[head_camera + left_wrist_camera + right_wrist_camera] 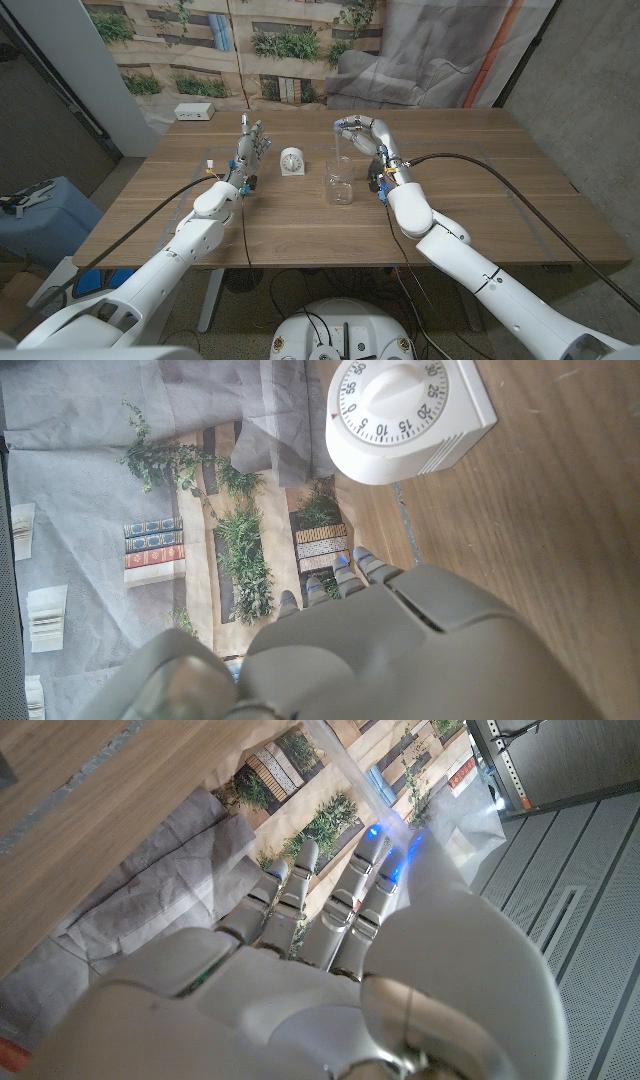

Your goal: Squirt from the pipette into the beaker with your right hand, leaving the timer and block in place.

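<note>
Closest to me are the arms' smooth white shells, coming in over the near edge of the wooden table [480,200], whose top is matte brown plank with a visible grain.

My right hand [362,135] is raised over the table's middle. Its fingers curl round the top of a clear plastic pipette [340,150], a thin translucent tube hanging upright with its lower end just above the beaker's mouth. In the right wrist view the right hand [330,970] shows grey fingers held close together, and the pipette [345,765] is a faint glassy streak past them.

The clear glass beaker [339,187] is a straight-walled cylinder standing upright near the middle of the table.

My left hand [250,152] is held out level, fingers apart and holding nothing, just left of the round-dialled white plastic timer [291,161]. The left wrist view shows the left hand [400,650] and the timer's [405,415] square body and numbered dial.

A small white rectangular box [194,112] sits at the far left corner.
</note>
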